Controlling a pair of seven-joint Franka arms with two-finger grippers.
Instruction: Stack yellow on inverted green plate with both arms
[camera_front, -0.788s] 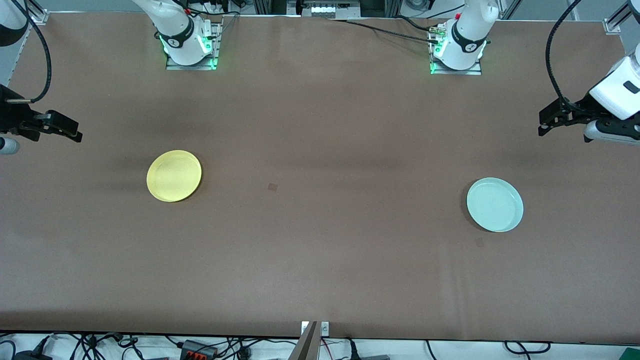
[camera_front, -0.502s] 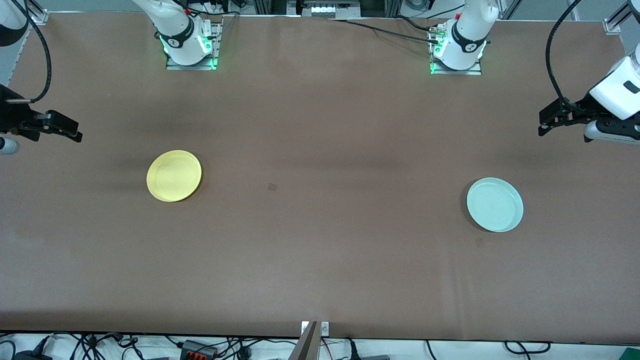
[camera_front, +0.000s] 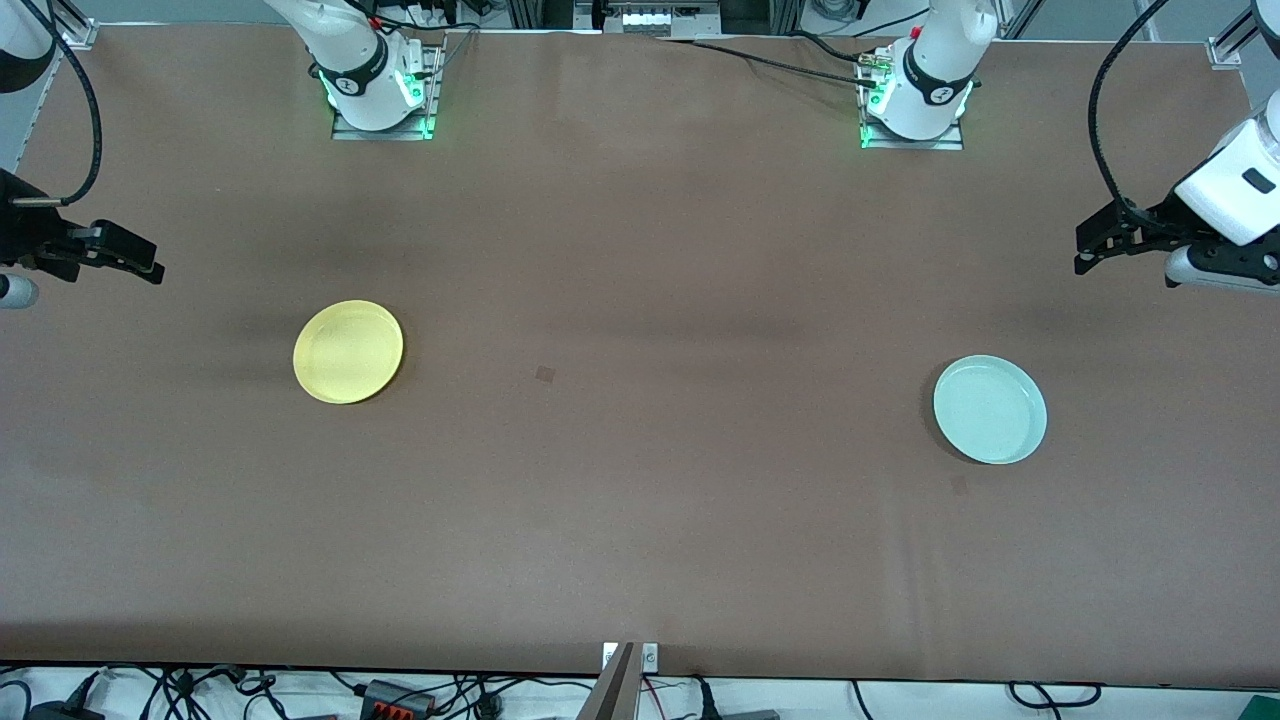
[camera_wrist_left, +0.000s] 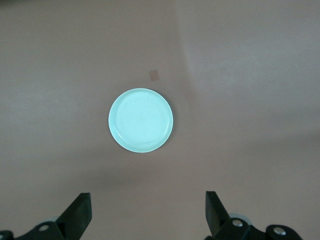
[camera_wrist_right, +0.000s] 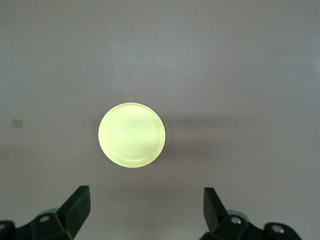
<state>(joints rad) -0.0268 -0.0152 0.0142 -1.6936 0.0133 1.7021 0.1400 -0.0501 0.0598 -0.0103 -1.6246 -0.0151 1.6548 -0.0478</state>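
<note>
1. two sets of black fingers stand wide apart and hold nothing: the left gripper (camera_wrist_left: 145, 212) shows an open gap in its wrist view, and the right gripper (camera_wrist_right: 145, 210) shows the same in its own.
2. the left gripper (camera_front: 1098, 245) hangs high over the left arm's end of the table, just inside the front view's edge; against the earlier frames it has hardly moved.
3. the right gripper (camera_front: 125, 258) hangs over the right arm's end of the table and sits where it did in the earlier frames, so that arm waits.
4. the round, shallow, pale mint-green plate (camera_front: 990, 409) lies rim up on the brown table (camera_front: 640, 480), toward the left arm's end and well apart from the left gripper; from the left wrist it shows as a full disc (camera_wrist_left: 140, 120).
5. the round, shallow, pale yellow plastic plate (camera_front: 348, 351) lies rim up toward the right arm's end, well apart from the green one, and neither plate has moved; the right wrist sees it whole (camera_wrist_right: 131, 134).
6. judgement: the task is at its very start. the green plate is not yet inverted, nothing is stacked, and the left arm looks to be only at the opening of a reach toward the green plate.
</note>
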